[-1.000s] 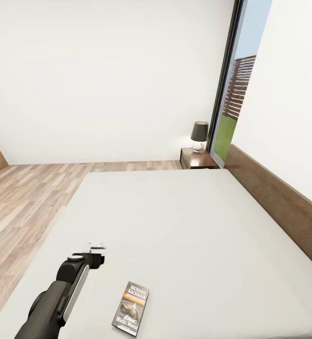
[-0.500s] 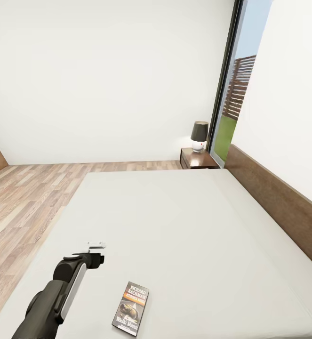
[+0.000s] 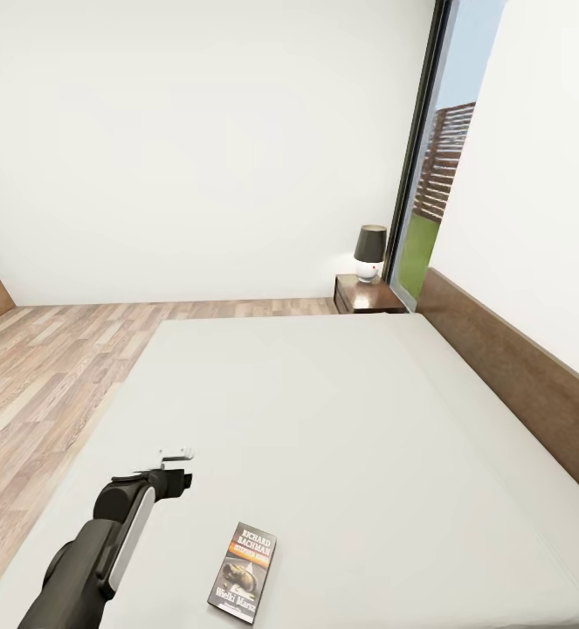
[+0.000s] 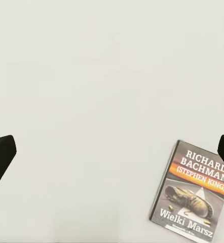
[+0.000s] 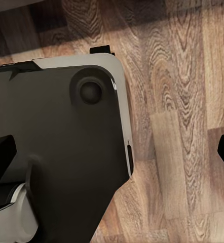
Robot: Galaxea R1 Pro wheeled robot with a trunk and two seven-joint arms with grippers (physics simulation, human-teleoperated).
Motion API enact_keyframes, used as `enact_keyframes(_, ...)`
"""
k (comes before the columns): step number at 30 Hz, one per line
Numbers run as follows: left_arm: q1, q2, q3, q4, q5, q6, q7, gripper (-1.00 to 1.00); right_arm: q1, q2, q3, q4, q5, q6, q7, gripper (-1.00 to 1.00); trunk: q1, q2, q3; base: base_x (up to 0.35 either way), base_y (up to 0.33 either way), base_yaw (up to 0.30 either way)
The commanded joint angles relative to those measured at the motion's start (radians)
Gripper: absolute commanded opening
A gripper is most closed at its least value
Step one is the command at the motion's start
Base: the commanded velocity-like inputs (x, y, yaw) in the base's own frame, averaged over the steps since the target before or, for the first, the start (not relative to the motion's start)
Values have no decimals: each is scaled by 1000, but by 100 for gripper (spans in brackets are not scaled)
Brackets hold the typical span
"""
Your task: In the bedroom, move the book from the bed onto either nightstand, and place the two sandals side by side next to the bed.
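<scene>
The book (image 3: pixel 244 572) lies flat on the grey mattress of the bed (image 3: pixel 341 419), near its front edge, dark cover with an orange band facing up. My left gripper (image 3: pixel 175 465) hovers over the mattress to the left of the book and a little beyond it. In the left wrist view the book (image 4: pixel 193 195) lies off to one side of the open left gripper (image 4: pixel 112 152), with bare mattress between the black fingertips (image 4: pixel 0 157). My right gripper (image 5: pixel 112 152) is open and holds nothing. A nightstand (image 3: pixel 368 295) stands at the bed's far corner. The sandals are out of view.
A dark-shaded lamp (image 3: pixel 369 252) sits on the nightstand. The wooden headboard (image 3: pixel 516 384) runs along the right wall, beside a tall window (image 3: pixel 433 175). Wood floor (image 3: pixel 53 367) lies left of the bed. The right wrist view looks down on my dark base (image 5: pixel 56 147) over plank floor (image 5: pixel 183 126).
My left arm has drifted slightly to the left over the mattress. The book has not moved.
</scene>
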Motion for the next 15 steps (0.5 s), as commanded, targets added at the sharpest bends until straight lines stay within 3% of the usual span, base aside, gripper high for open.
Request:
enact_keyframes(1, -1, 1, -1, -1, 8, 3, 6, 100, -2, -1, -8, 4, 7, -6, 3, 100, 1, -2, -2, 0, 0, 0)
enact_keyframes(15, -1, 3, -20, 4, 9, -12, -4, 100, -2, 0, -8, 4, 7, -6, 4, 100, 1, -2, -2, 0, 0, 0)
